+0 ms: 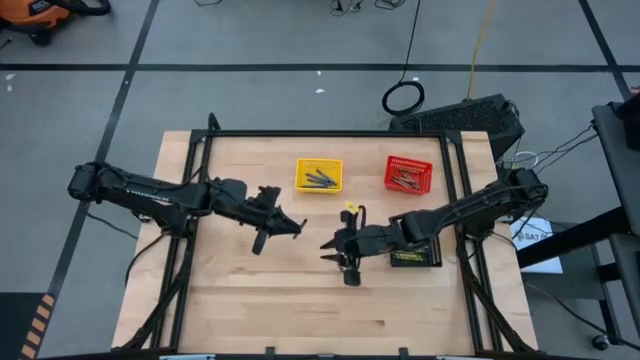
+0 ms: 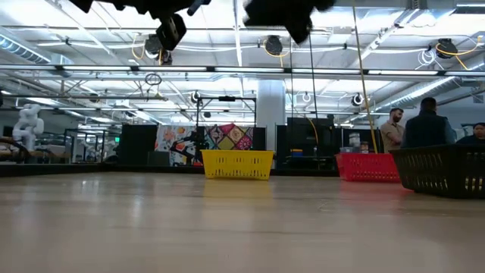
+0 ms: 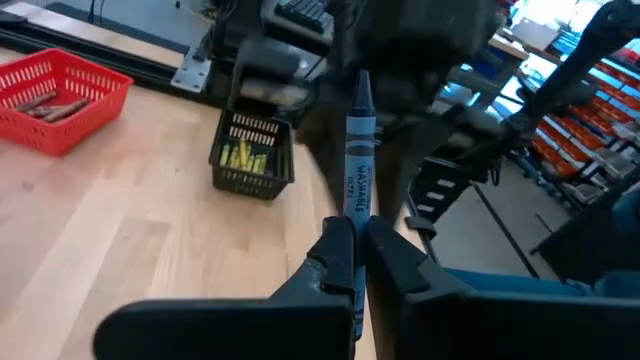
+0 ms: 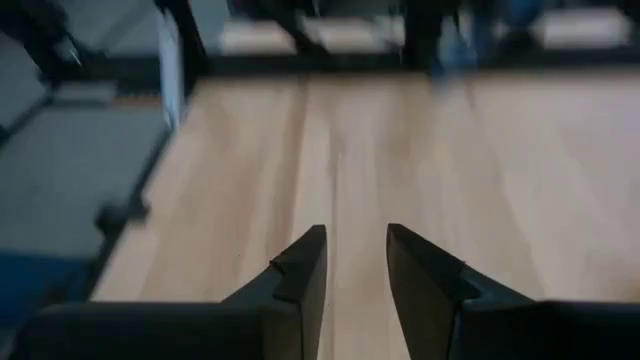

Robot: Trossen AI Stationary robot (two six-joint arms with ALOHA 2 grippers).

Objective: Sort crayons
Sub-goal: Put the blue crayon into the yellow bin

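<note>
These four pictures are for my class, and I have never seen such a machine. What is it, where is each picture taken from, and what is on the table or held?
Two dark robot arms work at a pale wooden table. One camera looks straight down, one sits at table height, one rides on each wrist. The left gripper is shut on a blue-grey paper-wrapped crayon. The right gripper is open and empty. On the table stand a yellow mesh basket with dark crayons, a red mesh basket with reddish ones, and a black mesh basket with yellow ones.
</note>
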